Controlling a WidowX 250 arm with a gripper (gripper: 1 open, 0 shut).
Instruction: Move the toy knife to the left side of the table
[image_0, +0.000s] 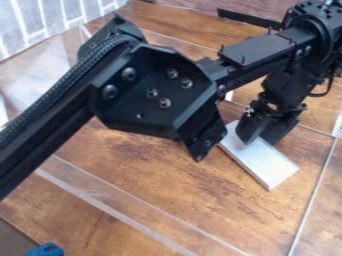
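Note:
The toy knife (267, 161) lies flat on the table (147, 195) at the right, its wide pale blade showing; the handle is hidden behind the arm. My gripper (266, 127) hangs low over the blade's far end, pointing steeply down. Its black fingers (283, 124) stand apart, open, with nothing seen held between them. Whether the fingertips touch the blade I cannot tell.
The black arm and its big joint housing (154, 92) cross the middle of the view and hide much of the tabletop. A clear acrylic wall (94, 190) runs along the near edge. A small blue object (46, 250) shows at the bottom left corner.

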